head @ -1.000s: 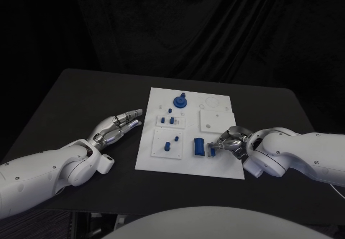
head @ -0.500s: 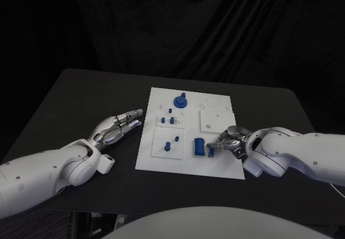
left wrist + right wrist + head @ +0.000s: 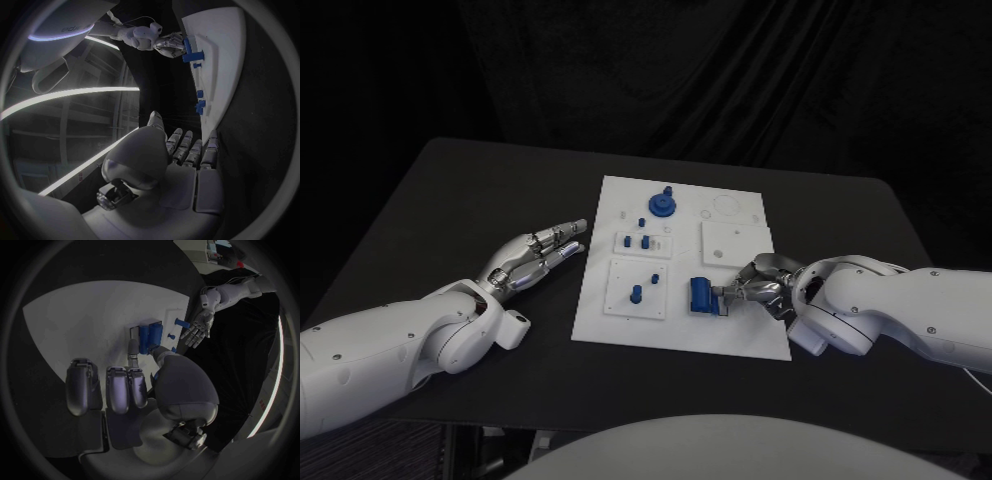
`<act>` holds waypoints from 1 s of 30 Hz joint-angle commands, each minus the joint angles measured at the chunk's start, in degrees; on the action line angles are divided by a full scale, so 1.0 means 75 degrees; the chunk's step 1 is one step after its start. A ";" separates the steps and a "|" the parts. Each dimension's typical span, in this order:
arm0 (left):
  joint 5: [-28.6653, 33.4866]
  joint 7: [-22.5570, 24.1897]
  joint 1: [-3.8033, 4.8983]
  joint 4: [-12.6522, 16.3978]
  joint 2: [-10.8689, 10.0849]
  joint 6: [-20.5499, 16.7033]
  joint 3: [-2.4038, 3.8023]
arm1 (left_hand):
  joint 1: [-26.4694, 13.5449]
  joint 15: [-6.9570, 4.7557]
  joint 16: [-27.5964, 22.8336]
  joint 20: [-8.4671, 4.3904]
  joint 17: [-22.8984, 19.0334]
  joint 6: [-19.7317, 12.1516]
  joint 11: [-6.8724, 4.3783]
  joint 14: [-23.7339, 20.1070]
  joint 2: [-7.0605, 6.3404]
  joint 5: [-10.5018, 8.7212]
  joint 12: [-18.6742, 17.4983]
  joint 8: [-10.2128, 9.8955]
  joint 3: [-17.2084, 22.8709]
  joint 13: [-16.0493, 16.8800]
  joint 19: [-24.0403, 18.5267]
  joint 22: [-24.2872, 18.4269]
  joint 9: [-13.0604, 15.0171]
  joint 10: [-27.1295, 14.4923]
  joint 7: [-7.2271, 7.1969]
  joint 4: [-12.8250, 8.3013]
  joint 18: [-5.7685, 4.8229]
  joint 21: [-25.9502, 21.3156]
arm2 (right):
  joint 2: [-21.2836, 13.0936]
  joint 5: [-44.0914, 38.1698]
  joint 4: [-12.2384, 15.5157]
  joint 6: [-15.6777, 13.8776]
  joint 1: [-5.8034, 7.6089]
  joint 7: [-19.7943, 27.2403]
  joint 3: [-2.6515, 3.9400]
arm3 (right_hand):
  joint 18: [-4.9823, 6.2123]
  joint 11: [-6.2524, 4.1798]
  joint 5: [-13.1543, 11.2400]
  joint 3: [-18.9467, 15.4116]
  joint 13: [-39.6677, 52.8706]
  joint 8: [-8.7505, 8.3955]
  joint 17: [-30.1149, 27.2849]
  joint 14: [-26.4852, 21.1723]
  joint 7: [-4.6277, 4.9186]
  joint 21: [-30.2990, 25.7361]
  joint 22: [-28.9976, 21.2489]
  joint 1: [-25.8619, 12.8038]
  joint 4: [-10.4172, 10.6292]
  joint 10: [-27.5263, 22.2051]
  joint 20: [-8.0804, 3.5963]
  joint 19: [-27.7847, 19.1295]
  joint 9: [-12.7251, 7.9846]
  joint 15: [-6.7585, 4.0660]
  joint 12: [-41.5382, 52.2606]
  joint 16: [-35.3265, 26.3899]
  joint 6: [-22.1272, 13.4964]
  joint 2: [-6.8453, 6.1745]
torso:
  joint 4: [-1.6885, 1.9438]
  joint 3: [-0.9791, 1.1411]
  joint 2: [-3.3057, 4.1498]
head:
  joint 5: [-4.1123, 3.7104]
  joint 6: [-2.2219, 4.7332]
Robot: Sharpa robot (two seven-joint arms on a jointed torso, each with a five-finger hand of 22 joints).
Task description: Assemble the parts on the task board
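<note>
Left hand hovers open beside task board.

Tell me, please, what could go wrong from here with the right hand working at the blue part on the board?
The right hand touches the blue block at the near edge of the task board; a sideways push could tip the block or jam it askew. The board looks unclamped and the left hand hovers above the table beside it, not touching, so the board may slide. The small blue pegs nearby could get knocked.

white task board, blue parts on it
</note>
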 commanded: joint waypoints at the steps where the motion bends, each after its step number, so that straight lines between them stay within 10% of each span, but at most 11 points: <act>1: 0.0023 0.0338 -0.0018 0.0009 0.0015 0.0097 0.0008 | 0.0059 0.0003 0.0032 -0.0006 0.0007 -0.0012 0.0049 0.0021 0.0004 -0.0010 0.0030 0.0011 0.0040 0.0008 0.0042 -0.0009 0.0004 -0.0014 0.0015 0.0002 0.0080 0.0049 | 0.0005 -0.0192 -0.0004 0.0144 -0.0047 -0.0172 -0.0020 | 0.0089 0.0064 -0.0025 -0.0053 0.2013 -0.0031 0.1289 0.0648 0.0011 -0.0018 0.1574 -0.0065 0.0019 0.0797 0.0036 0.0173 0.0001 0.0059 0.0021 -0.0049 -0.0038 -0.0001 | 0.0001 0.0002 0.0006 | -0.0005 -0.0001; 10: 0.0023 0.0332 -0.0035 0.0014 0.0003 0.0102 0.0008 | 0.0064 0.0004 0.0032 -0.0006 0.0008 -0.0016 0.0049 0.0021 0.0005 -0.0010 0.0029 0.0010 0.0044 0.0008 0.0040 -0.0014 0.0003 -0.0015 0.0020 0.0005 0.0079 0.0049 | -0.0072 -0.0618 0.0034 0.0052 -0.0050 -0.0183 -0.0020 | 0.0085 0.0005 -0.0012 -0.0103 0.2013 0.0084 0.1334 0.0660 -0.0063 -0.0001 0.1582 0.0296 -0.0225 0.0797 0.0009 0.0188 0.0139 0.0015 0.0021 -0.0029 0.0074 0.0059 | -0.0001 0.0008 0.0002 | -0.0001 -0.0001; 21: 0.0023 0.0319 -0.0071 0.0020 -0.0009 0.0110 0.0008 | 0.0066 0.0004 0.0033 -0.0006 0.0008 -0.0018 0.0049 0.0023 0.0005 -0.0010 0.0027 0.0010 0.0045 0.0007 0.0042 -0.0008 0.0003 -0.0016 0.0020 0.0004 0.0079 0.0050 | -0.0139 -0.1024 0.0092 -0.0034 -0.0052 0.0022 -0.0020 | 0.0076 -0.0141 -0.0012 -0.0357 0.2013 0.0778 0.1376 0.0671 -0.0227 0.0022 0.1595 0.0693 -0.0562 0.0797 -0.0115 0.0213 0.0806 -0.0116 0.0021 -0.0010 0.0003 0.0160 | -0.0006 0.0010 0.0008 | -0.0010 -0.0001; 30: 0.0023 0.0323 -0.0094 0.0042 -0.0061 0.0094 0.0008 | 0.0077 0.0005 0.0033 -0.0006 0.0008 -0.0016 0.0049 0.0023 0.0005 -0.0009 0.0029 0.0010 0.0052 0.0008 0.0044 -0.0004 0.0003 -0.0016 0.0021 -0.0001 0.0079 0.0053 | -0.0431 -0.1758 0.0415 -0.0561 -0.0073 0.1635 -0.0022 | 0.0011 0.0118 -0.0009 -0.0758 0.2013 0.1249 0.1688 0.0734 0.0094 0.0264 0.1680 0.1028 -0.0762 0.0797 0.0055 0.0332 0.1395 0.0100 0.0021 0.0114 -0.1516 0.0061 | -0.0015 0.0011 0.0000 | 0.0054 -0.0001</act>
